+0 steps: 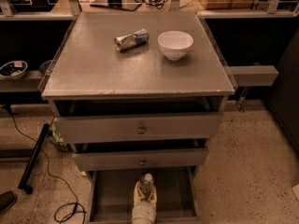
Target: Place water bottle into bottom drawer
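While the tool [145, 194] reaches low into the open bottom drawer [112, 197] | water bottle [146, 182] upright at the tool, above drawer floor, probably so it lands standing | tool spread or clamped: cannot tell

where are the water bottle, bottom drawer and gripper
water bottle [147, 182], camera view, clear body below cap
bottom drawer [111, 196], camera view, bare floor, left side
gripper [145, 195], camera view, tip, at the bottle inside the drawer
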You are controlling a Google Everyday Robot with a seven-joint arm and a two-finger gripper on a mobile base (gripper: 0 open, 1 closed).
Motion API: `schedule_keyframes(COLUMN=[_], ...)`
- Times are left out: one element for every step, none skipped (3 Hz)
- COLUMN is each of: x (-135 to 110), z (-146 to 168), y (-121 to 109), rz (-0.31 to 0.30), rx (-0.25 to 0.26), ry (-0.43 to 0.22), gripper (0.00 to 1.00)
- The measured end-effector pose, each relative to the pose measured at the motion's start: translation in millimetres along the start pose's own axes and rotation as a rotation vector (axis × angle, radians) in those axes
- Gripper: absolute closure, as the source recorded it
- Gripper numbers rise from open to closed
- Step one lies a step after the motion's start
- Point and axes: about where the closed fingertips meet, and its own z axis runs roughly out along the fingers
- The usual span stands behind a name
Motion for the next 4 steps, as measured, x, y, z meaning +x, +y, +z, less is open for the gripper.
schedule_keyframes(x=[0,-5,-58,-101], z=[0,0,-3,-9], y=[0,1,12,21], rz=[0.000,-0.002,-0.025,-0.048], rx=[0.000,-0.002,-0.026,-0.051], ry=[0.000,-0.005,-0.057,-0.089], gripper=[1.00,1.00,1.00,1.00])
